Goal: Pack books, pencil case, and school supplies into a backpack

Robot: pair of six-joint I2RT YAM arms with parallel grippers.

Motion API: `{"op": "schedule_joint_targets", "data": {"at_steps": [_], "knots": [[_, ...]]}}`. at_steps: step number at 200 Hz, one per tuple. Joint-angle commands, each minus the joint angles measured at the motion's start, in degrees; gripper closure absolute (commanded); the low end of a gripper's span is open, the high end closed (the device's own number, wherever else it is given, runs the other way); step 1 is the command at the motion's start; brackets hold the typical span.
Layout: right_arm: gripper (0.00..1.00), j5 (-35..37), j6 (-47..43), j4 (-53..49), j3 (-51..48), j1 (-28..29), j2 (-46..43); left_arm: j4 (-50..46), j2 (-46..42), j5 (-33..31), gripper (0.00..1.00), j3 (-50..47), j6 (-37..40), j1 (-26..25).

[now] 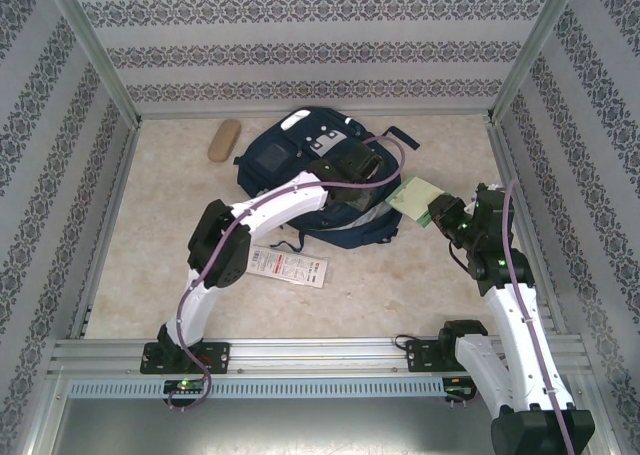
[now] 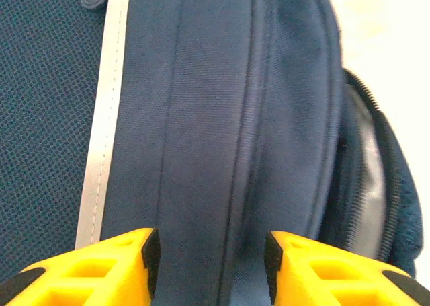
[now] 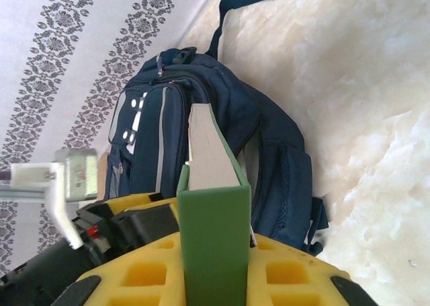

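Navy backpack (image 1: 265, 160) with white stripe, green pad (image 1: 415, 197), yellow pincer fingers (image 2: 101, 265), floral-striped walls (image 1: 300, 45)

1. You have three papered walls: the far wall (image 1: 320, 45), left wall (image 1: 50, 155) and right wall (image 1: 590, 145) all carry pale paper with grey floral bands.
2. Your table top (image 1: 150, 265) is cream and marble-patterned, evenly lit, with soft shadows.
3. Aluminium posts (image 1: 92, 47) rise at the far corners.
4. A slotted aluminium rail (image 1: 320, 355) runs along your near edge, with a perforated strip (image 1: 320, 387) just nearer.

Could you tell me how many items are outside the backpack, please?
3: tan pencil case left of the backpack, white packet beside the left arm, green pad in the right claw. Others may be hidden.
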Motion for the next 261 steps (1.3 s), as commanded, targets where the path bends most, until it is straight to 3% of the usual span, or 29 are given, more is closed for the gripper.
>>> {"op": "schedule_joint_targets", "data": {"at_steps": [1, 14, 43, 71, 138, 211, 261], "knots": [[0.95, -0.41, -0.68, 1.50, -0.48, -0.42, -1.22, -5.01, 2.76, -6.88, 0.57, 3.09, 4.17, -0.59], [0.95, -0.67, -0.65, 1.52, -0.48, -0.43, -1.15, -5.37, 3.68, -8.26, 0.66, 4.01, 4.60, -0.76], [0.95, -1.95, -0.86, 2.34, -1.06, -0.43, -0.92, -6.54, 3.57, -12.21, 1.00, 5.92, 3.83, -0.76], [0.95, -2.17, -0.47, 3.05, -1.80, -0.43, -0.78, -6.66, 0.59, -14.79, 1.00, 7.03, 2.77, -0.59], [0.95, -7.09, 0.47, 7.70, -2.08, -0.01, 2.87, -9.42, -4.38, -10.40, 1.00, 16.85, -0.57, 1.20], [0.97, -7.97, 3.76, 22.13, -1.20, 7.74, 12.97, -11.27, -5.10, -5.69, 1.00, 25.51, -3.20, 4.42], [0.98, -8.84, 11.69, 40.47, -3.59, 9.59, 22.09, -10.78, -6.31, -0.22, 1.00, 25.95, -6.99, 8.45]]}}
